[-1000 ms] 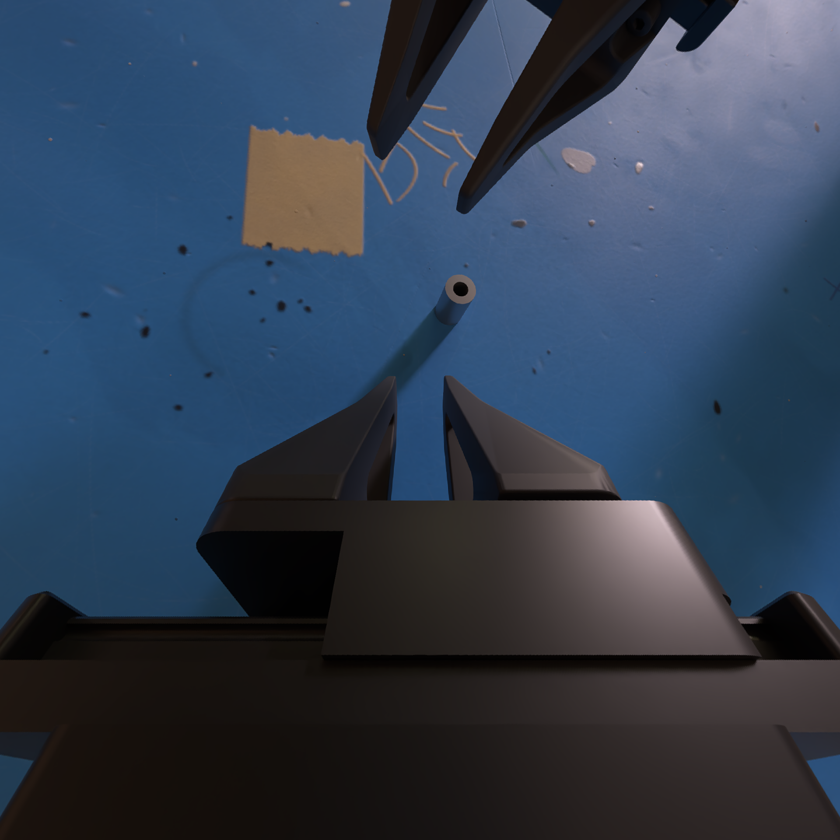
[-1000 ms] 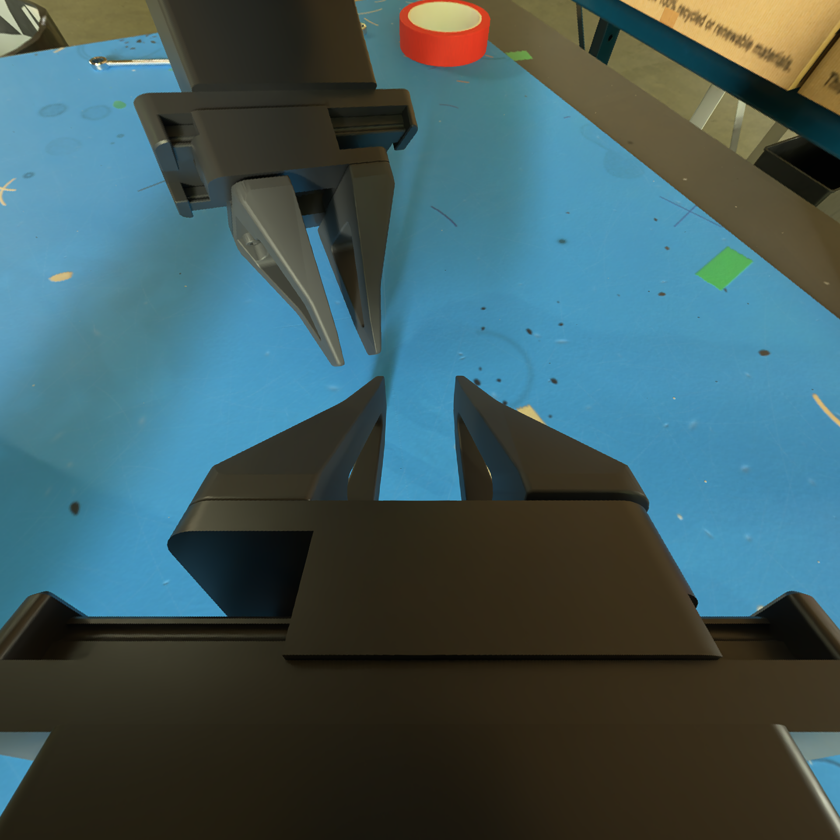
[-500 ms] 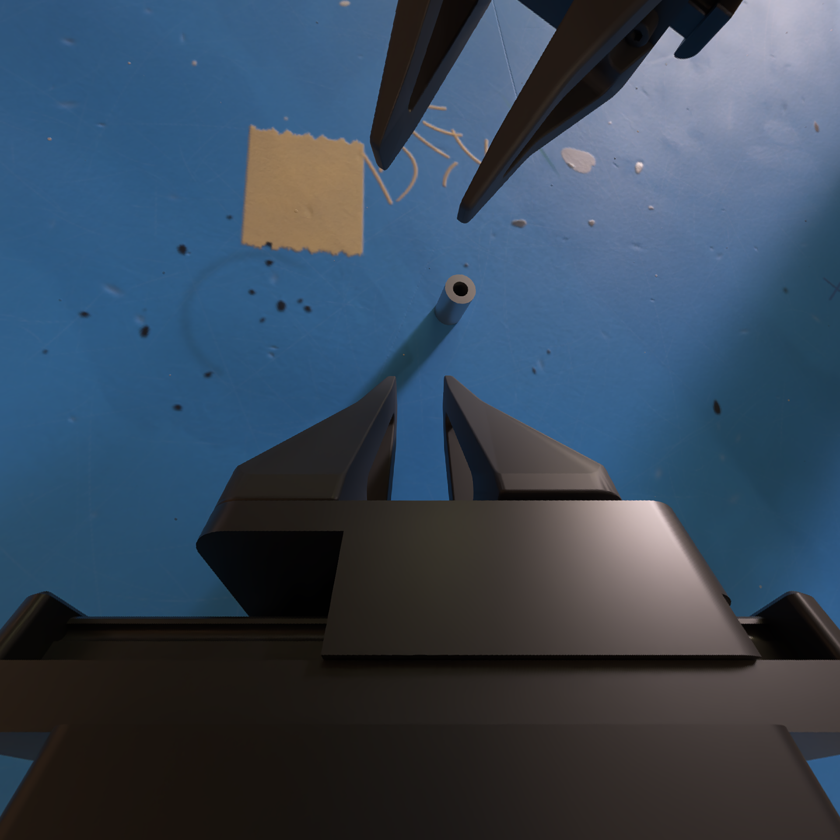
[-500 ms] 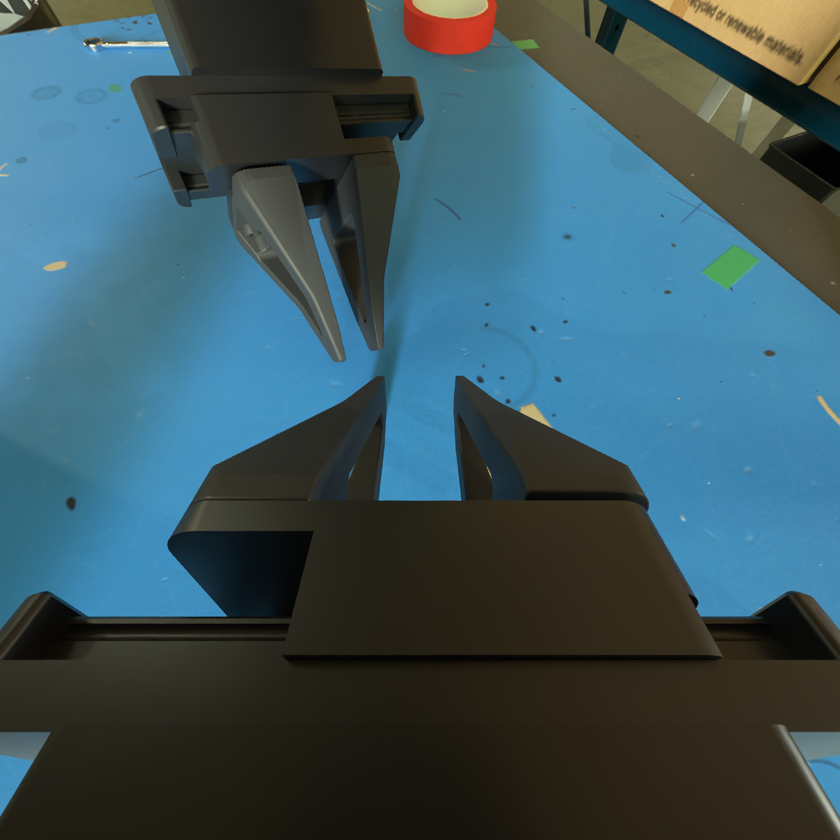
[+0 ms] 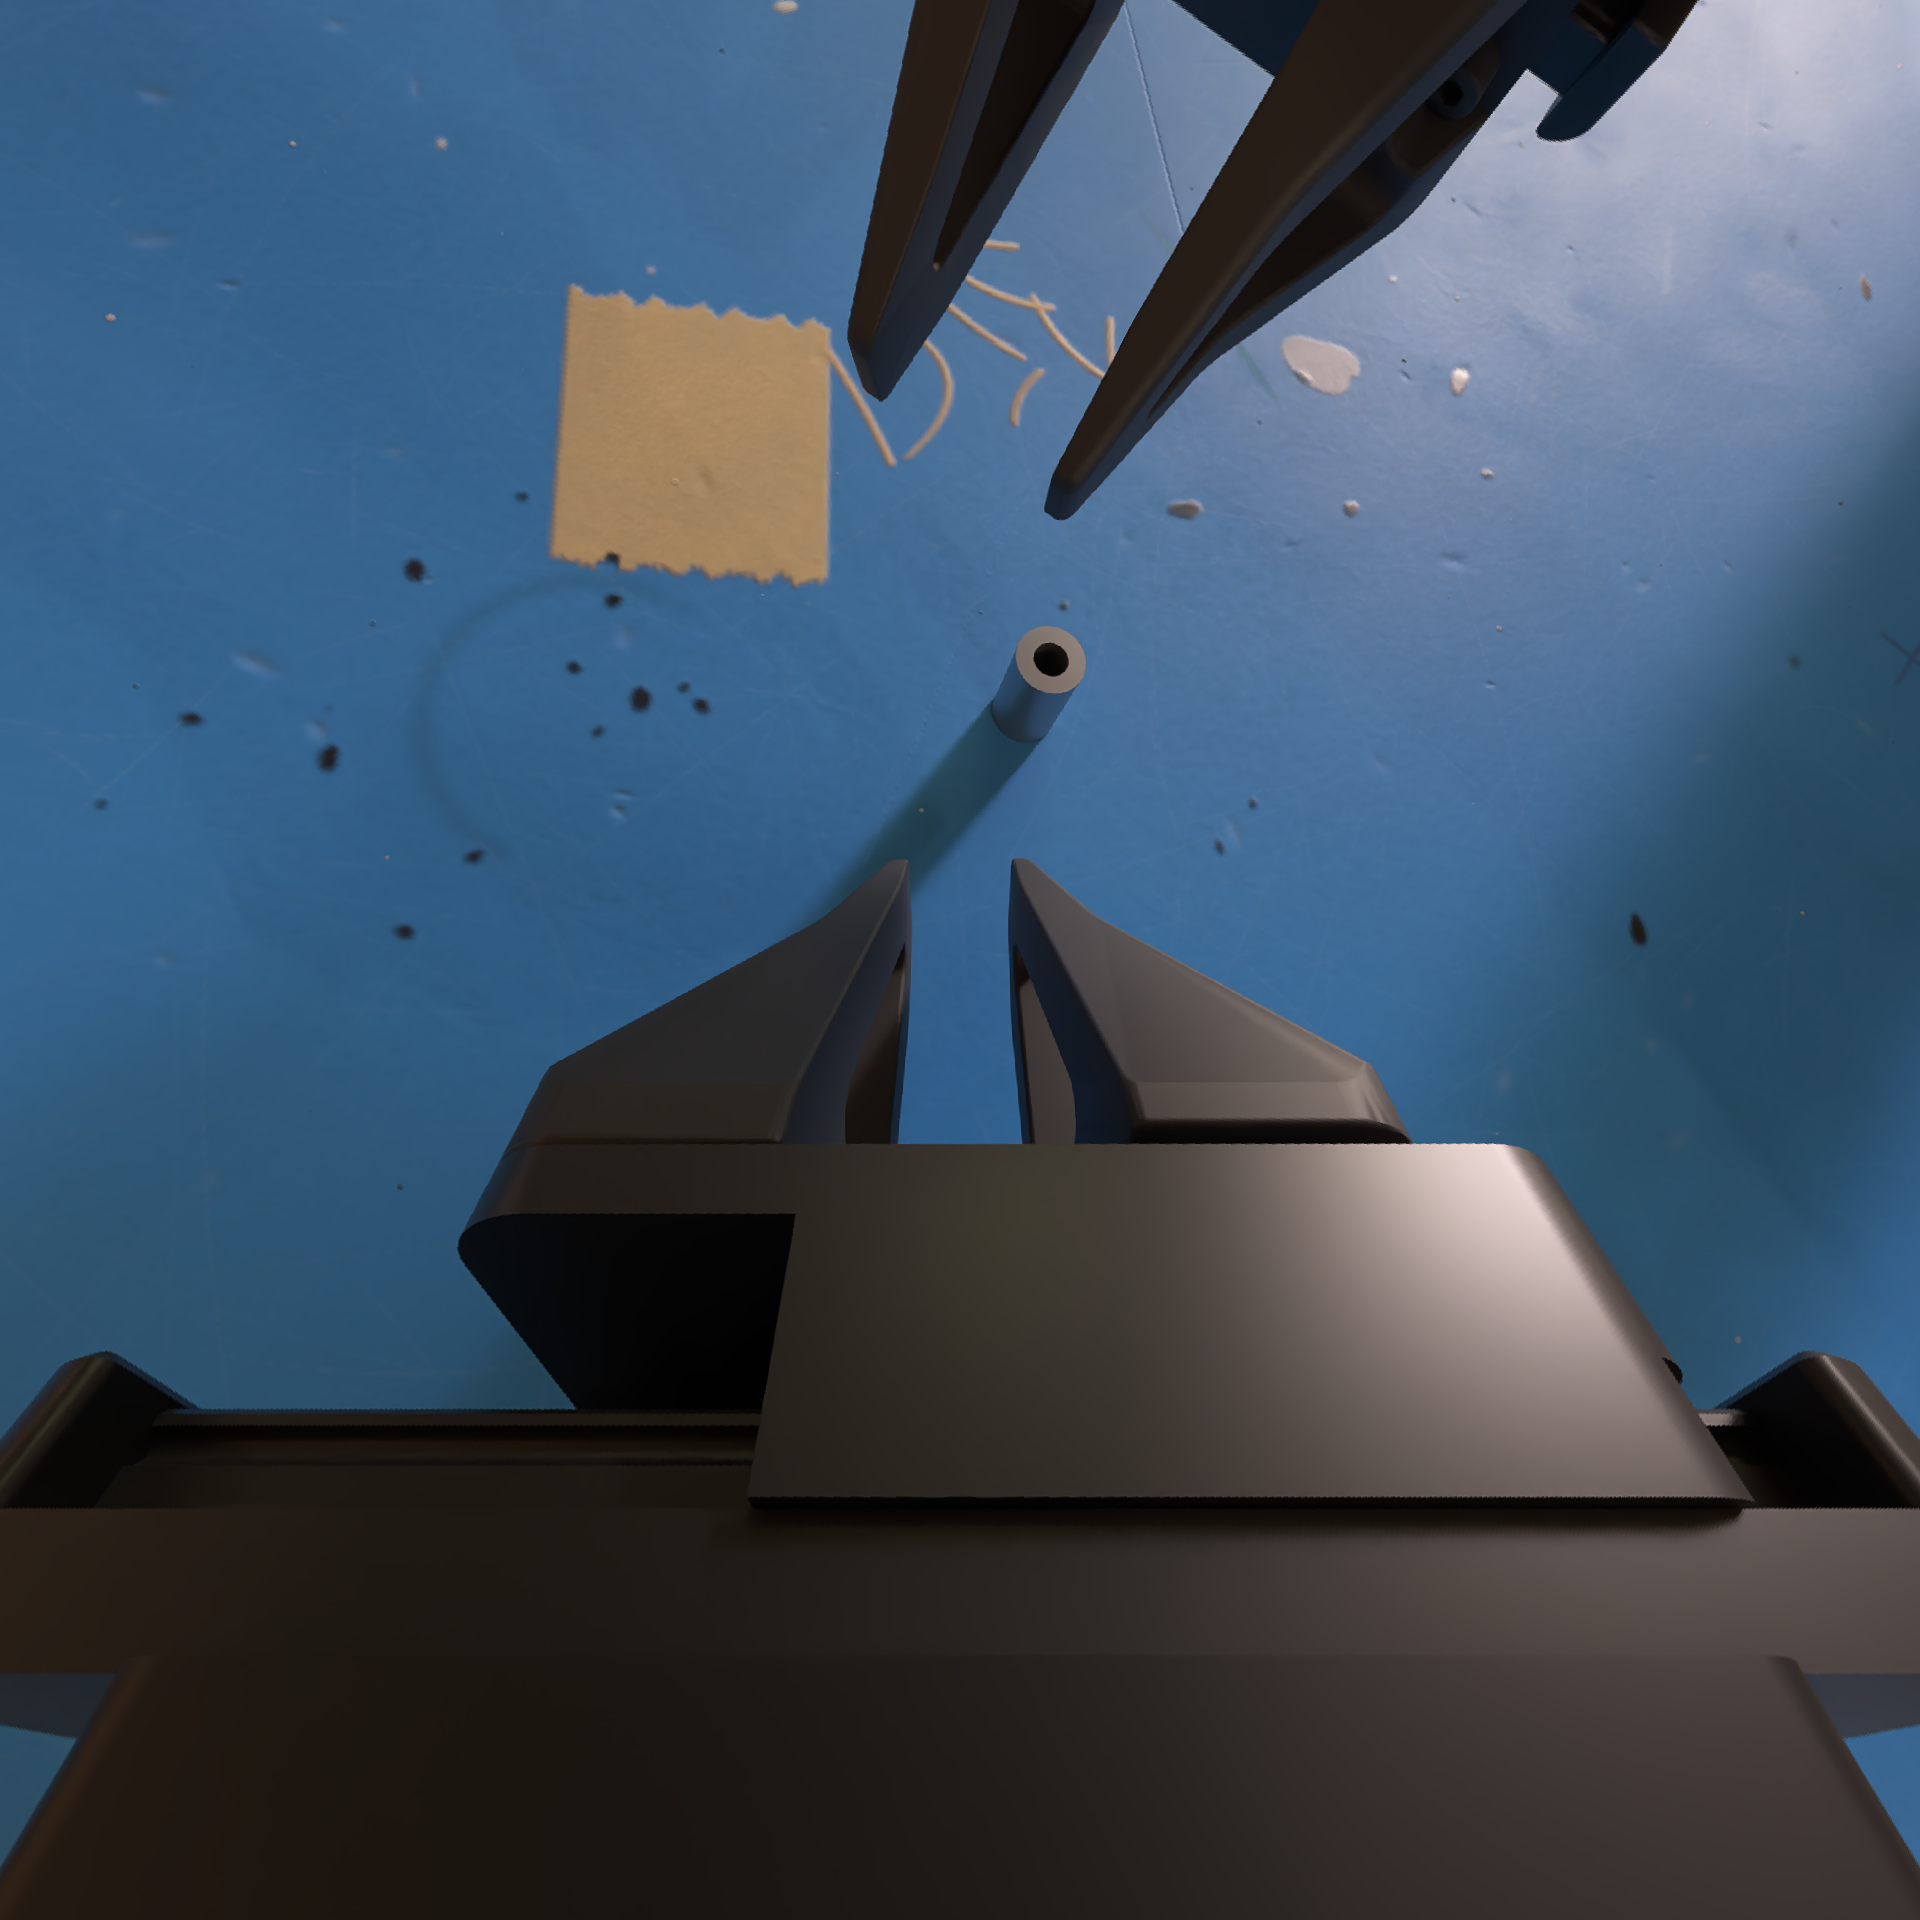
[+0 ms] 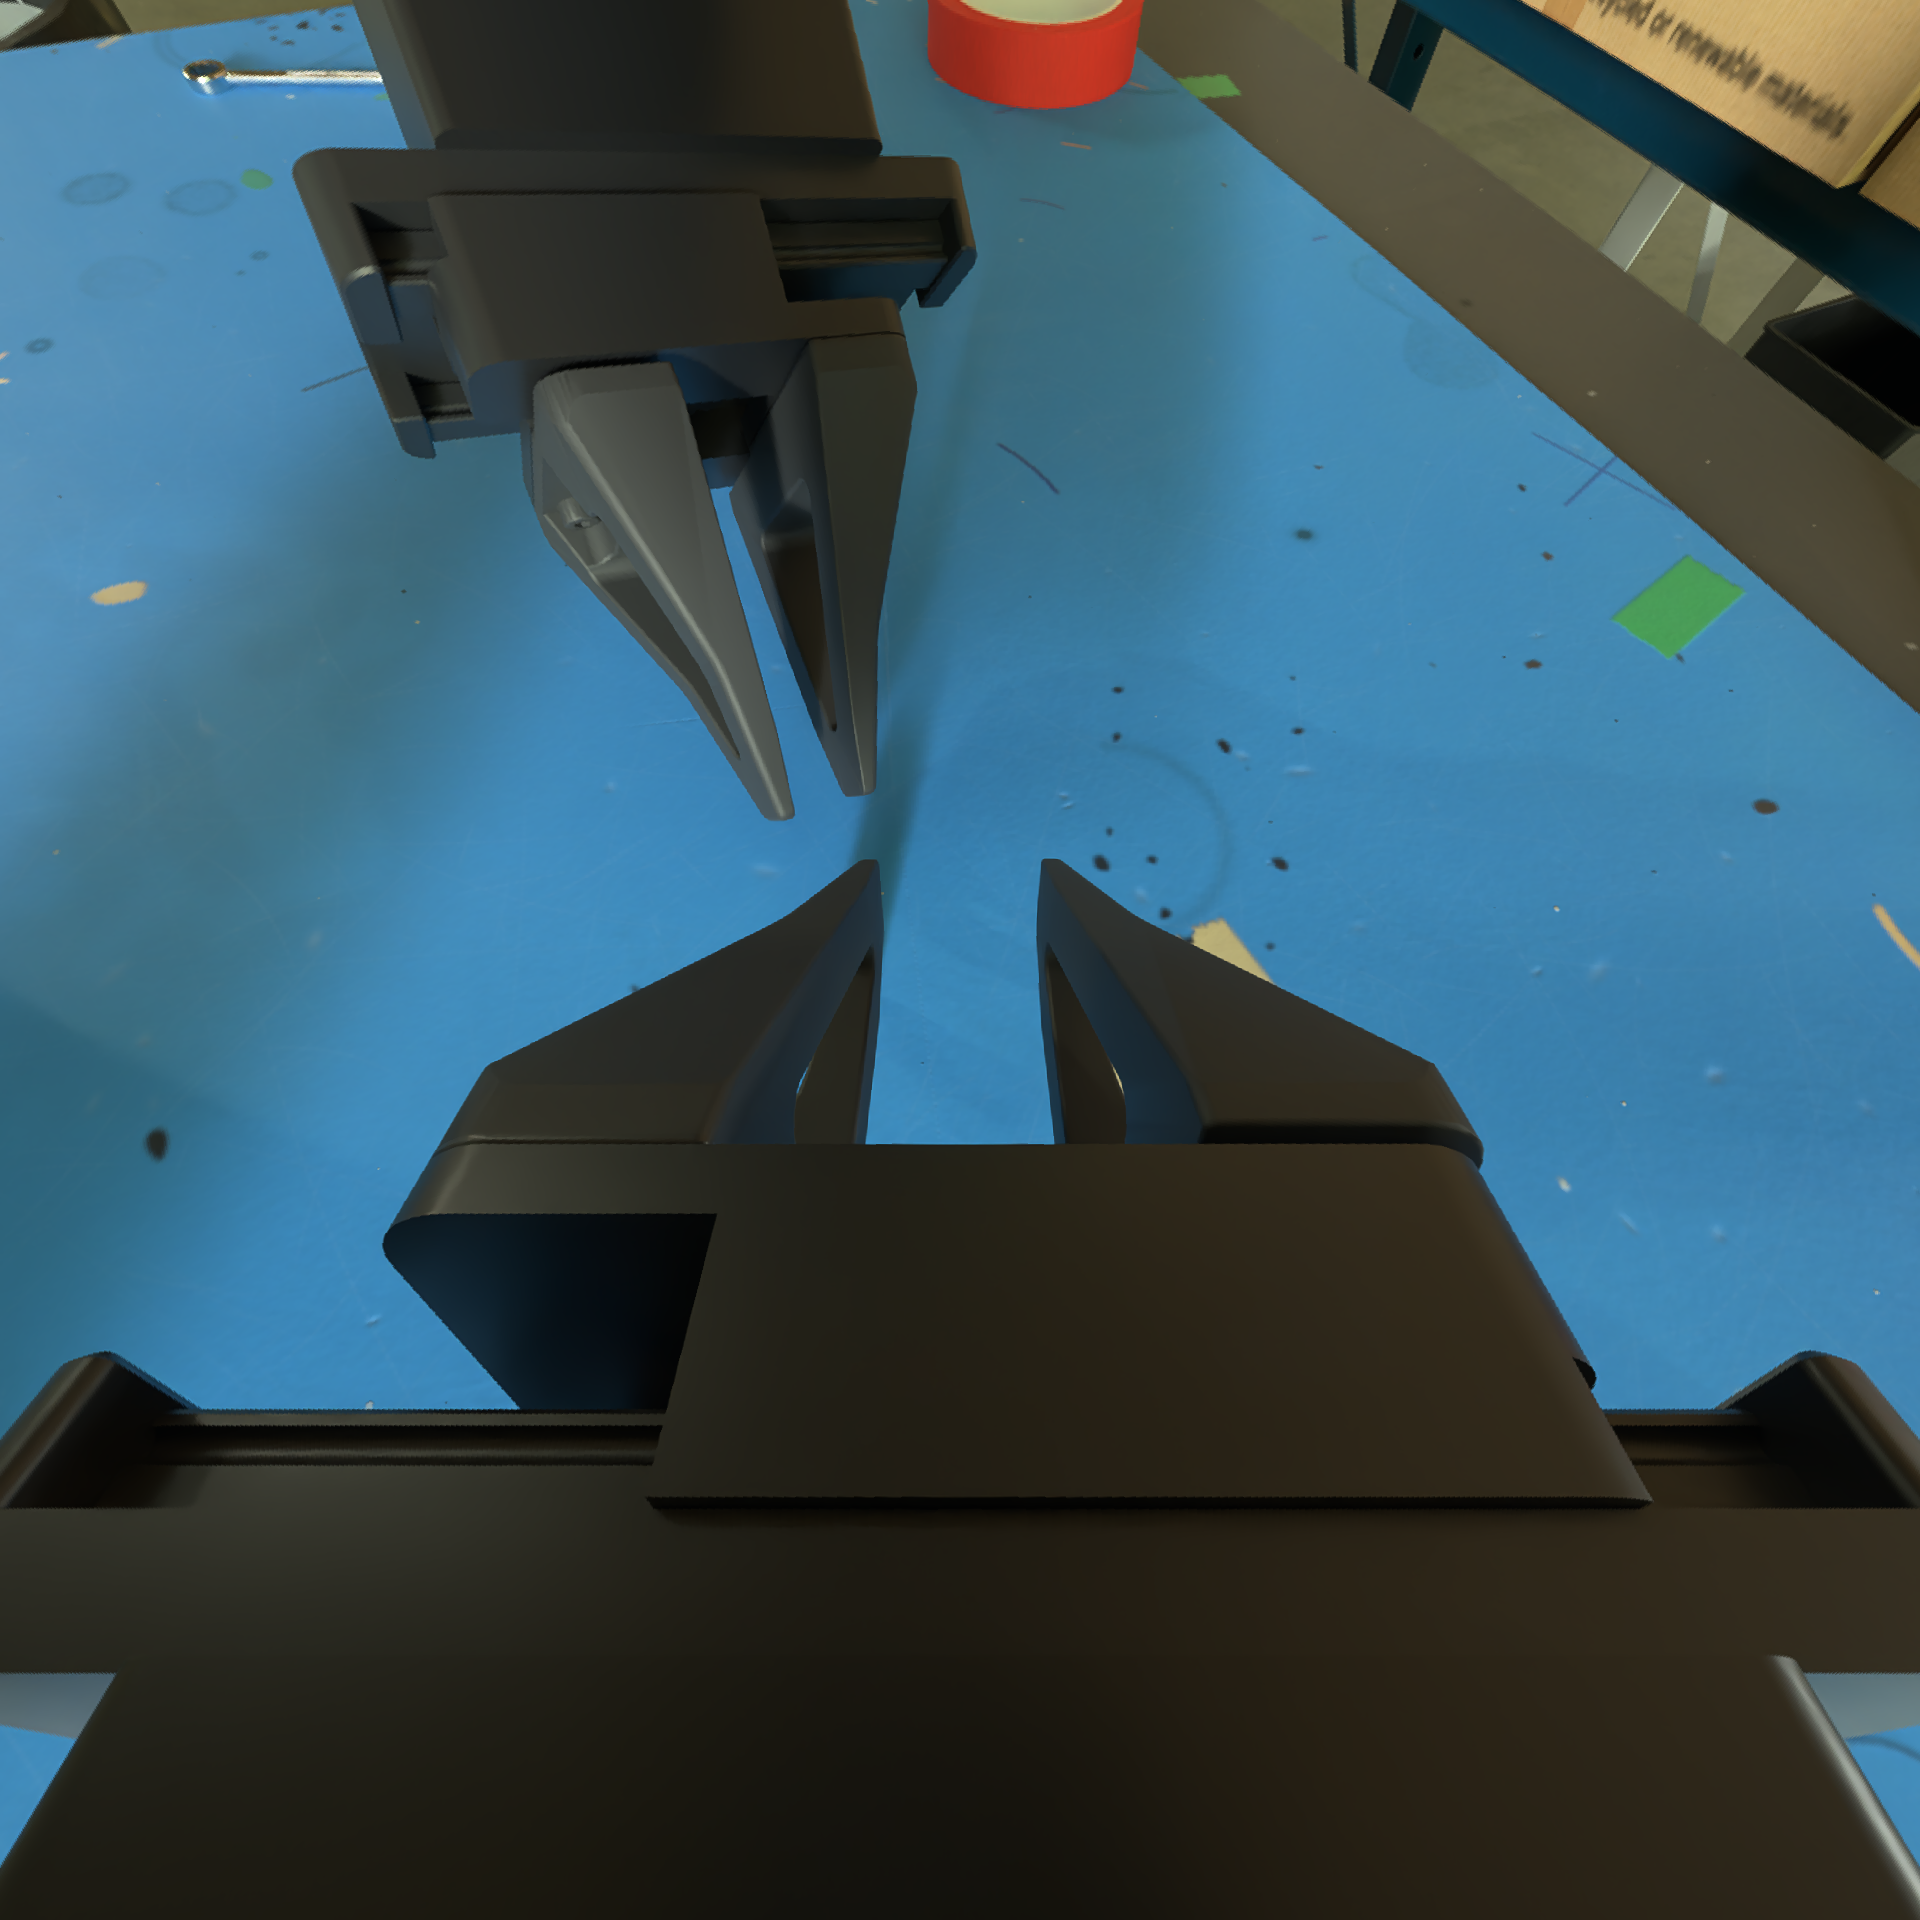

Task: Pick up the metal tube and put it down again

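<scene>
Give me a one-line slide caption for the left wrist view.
Metal tube standing upright on the blue table, untouched, between two empty open grippers.

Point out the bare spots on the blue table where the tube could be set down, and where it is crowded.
Free: the blue table right of the metal tube, and the open stretch left of both tools. Crowded: around the tube, hemmed by the tan tape patch, the left tool and the right tool. The red tape roll takes the far edge.
</scene>
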Robot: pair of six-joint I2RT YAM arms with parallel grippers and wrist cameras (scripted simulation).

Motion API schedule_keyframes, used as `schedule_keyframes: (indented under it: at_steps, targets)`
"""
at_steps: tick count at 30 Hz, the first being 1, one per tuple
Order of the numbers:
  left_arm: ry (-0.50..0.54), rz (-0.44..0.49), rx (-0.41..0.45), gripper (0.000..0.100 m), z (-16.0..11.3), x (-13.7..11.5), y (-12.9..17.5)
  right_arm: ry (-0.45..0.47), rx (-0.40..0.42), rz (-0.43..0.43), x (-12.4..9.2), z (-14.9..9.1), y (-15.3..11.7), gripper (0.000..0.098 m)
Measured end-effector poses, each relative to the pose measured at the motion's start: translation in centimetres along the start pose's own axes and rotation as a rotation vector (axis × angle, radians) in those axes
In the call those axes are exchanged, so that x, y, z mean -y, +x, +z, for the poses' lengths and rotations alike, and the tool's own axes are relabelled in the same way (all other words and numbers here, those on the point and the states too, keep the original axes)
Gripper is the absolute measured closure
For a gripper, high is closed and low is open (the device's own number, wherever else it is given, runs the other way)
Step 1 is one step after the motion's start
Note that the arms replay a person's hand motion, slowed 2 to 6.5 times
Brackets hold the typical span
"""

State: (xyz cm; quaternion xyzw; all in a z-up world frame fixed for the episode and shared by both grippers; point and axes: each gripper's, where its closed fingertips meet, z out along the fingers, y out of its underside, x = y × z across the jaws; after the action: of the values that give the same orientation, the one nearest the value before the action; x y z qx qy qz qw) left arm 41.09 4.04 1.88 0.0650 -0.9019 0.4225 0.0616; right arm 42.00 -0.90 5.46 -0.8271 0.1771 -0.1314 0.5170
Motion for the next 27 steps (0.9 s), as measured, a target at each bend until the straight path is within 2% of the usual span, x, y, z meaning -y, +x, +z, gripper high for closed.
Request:
schedule_keyframes:
  at_steps: [27]
  targets:
    - [0.000, 0.000, 0.000, 0.085, 0.00, 0.00, 0.00, -0.014, 0.001, -0.011, -0.17, 0.11, -0.10, 0.0730]
